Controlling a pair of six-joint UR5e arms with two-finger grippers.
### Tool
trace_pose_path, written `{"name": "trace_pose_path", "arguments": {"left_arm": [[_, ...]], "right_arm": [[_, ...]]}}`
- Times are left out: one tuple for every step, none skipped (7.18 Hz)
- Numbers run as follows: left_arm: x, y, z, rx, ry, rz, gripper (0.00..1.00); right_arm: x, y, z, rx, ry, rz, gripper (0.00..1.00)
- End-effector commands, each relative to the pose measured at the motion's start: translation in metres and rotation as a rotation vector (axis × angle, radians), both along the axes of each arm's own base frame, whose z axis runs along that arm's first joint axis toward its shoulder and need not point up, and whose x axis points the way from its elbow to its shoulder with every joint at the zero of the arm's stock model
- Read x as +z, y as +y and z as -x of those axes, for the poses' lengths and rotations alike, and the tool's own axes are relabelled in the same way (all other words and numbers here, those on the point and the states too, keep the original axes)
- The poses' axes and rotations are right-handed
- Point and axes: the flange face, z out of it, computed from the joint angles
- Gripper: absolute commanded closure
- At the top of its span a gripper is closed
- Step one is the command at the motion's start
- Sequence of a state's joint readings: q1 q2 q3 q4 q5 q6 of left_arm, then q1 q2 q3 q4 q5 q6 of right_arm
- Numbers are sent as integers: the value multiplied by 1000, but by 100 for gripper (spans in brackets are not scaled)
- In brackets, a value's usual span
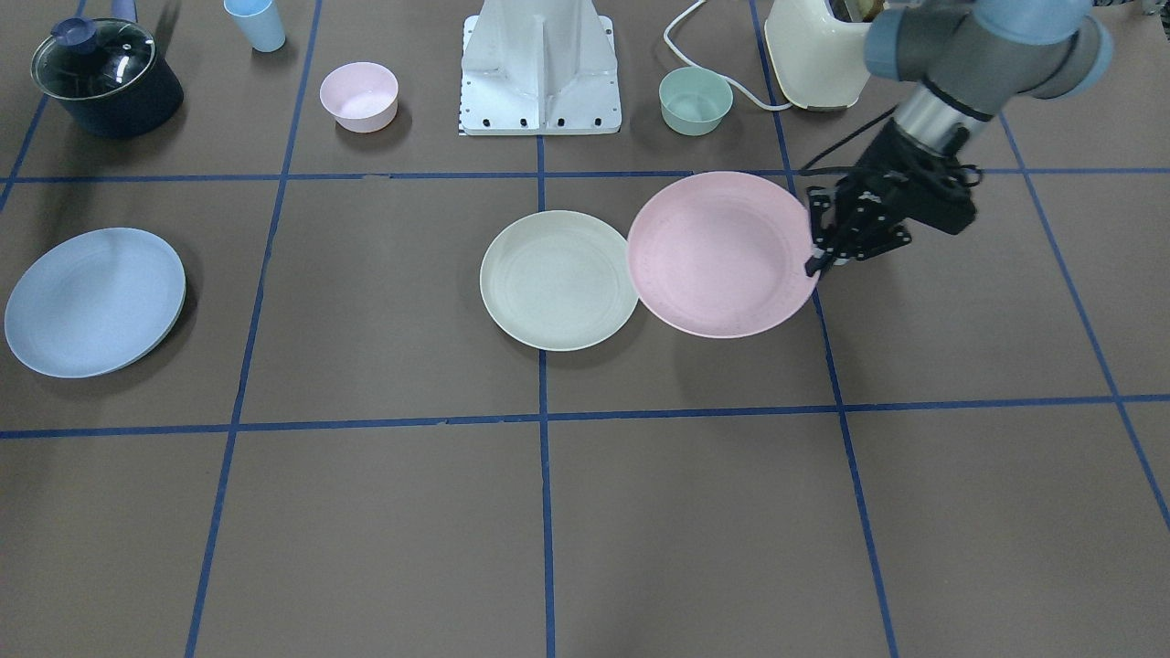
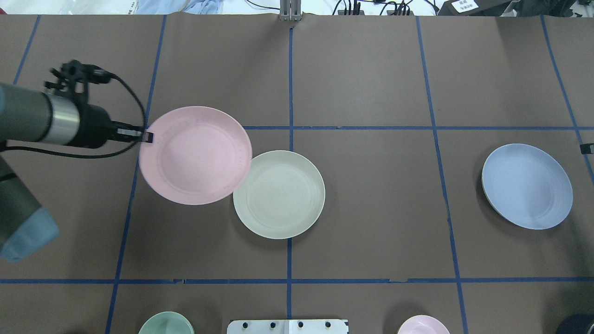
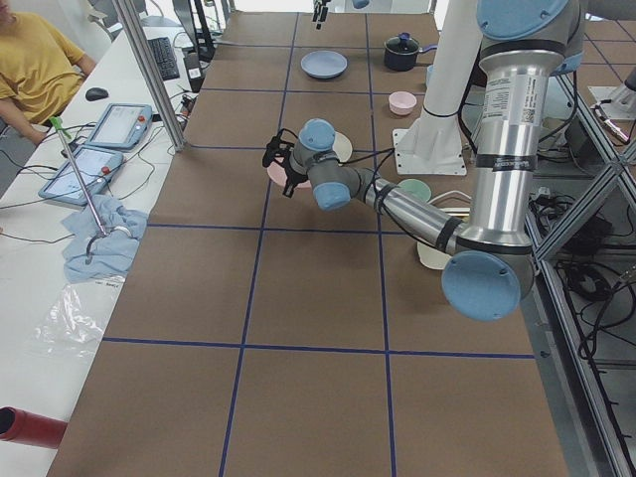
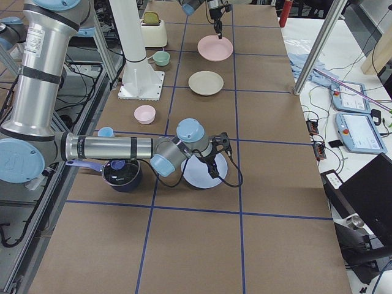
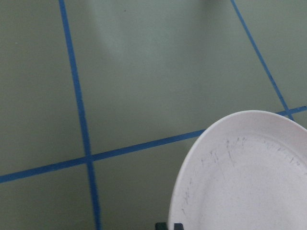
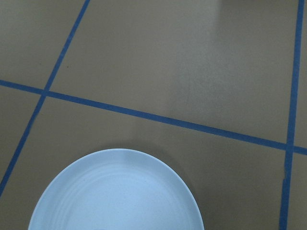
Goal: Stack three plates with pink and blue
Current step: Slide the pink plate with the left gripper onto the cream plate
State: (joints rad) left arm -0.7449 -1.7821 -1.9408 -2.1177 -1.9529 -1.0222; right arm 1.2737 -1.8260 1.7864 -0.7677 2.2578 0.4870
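Observation:
My left gripper [image 1: 816, 260] [image 2: 146, 137] is shut on the rim of the pale pink plate [image 1: 722, 256] [image 2: 195, 155]. It holds the plate above the table, and the plate's edge overlaps the rim of the cream-white plate [image 1: 559, 279] [image 2: 278, 195]. The pink plate fills the lower right of the left wrist view [image 5: 244, 177]. The light blue plate [image 1: 91, 302] [image 2: 526, 185] lies far to the robot's right and shows in the right wrist view [image 6: 120, 196]. My right gripper [image 4: 214, 170] hovers at the blue plate's outer edge. Only a sliver of it [image 2: 587, 148] shows overhead, but the right view shows that it is open.
Along the robot's side stand a dark lidded pot [image 1: 105, 78], a small blue cup [image 1: 256, 23], a small pink bowl [image 1: 359, 96], the white robot base [image 1: 539, 82], a small green bowl [image 1: 696, 100] and a cream appliance [image 1: 813, 55] with a cord.

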Motion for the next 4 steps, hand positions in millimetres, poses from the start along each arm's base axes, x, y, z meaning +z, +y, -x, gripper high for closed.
{"name": "trace_pose_path", "arguments": {"left_arm": [[-46,39,-113,-17,14,98,100],[-45,49,-144,-8,0,111,100],[-39,52,-163,-6,-20,114,100],[-40,52,-178,-7,-25,113,100]], "right_arm": [[0,0,1,-6,-8,-4,0],[-1,0,1,-6,-8,-6,0],[0,0,1,-6,-8,-4,0],[0,0,1,-6,-8,-4,0]]}}
